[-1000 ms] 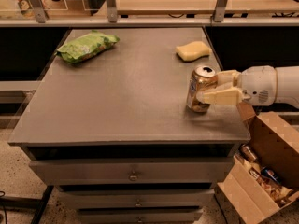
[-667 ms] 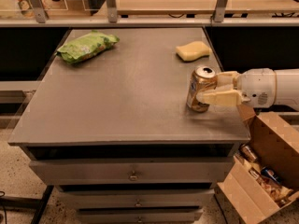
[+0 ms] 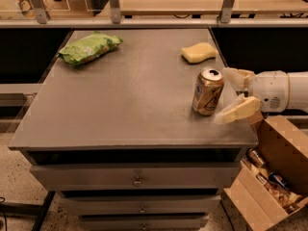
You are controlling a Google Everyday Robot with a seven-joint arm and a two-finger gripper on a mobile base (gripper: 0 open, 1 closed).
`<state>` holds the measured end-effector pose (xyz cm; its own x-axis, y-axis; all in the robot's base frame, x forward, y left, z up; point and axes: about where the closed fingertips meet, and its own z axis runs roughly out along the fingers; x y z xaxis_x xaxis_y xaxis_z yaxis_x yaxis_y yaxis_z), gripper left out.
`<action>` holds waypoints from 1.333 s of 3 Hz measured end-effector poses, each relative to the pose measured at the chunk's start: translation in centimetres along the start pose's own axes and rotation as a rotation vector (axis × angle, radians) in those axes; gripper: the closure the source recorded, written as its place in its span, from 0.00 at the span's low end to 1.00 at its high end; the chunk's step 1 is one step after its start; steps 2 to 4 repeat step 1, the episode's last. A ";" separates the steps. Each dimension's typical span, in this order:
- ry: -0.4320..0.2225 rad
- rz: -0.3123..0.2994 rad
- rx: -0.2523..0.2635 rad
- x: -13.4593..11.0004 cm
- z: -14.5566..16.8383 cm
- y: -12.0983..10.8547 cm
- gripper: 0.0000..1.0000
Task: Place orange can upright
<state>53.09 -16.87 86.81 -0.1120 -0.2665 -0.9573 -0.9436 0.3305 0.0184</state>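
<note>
Just L of parted pincer (image 3: 223, 96): orange can (image 3: 208, 91), upright.

no legible text, orange can (image 3: 208, 91) markings unreadable

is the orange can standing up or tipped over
Upright: the orange can stands on the table, silver top up. The gripper, open, sits just beside it.
</note>
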 end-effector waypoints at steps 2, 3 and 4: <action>0.001 -0.001 0.001 0.0 0.0 0.0 0.00; 0.001 -0.001 0.001 0.0 0.0 0.0 0.00; 0.001 -0.001 0.001 0.0 0.0 0.0 0.00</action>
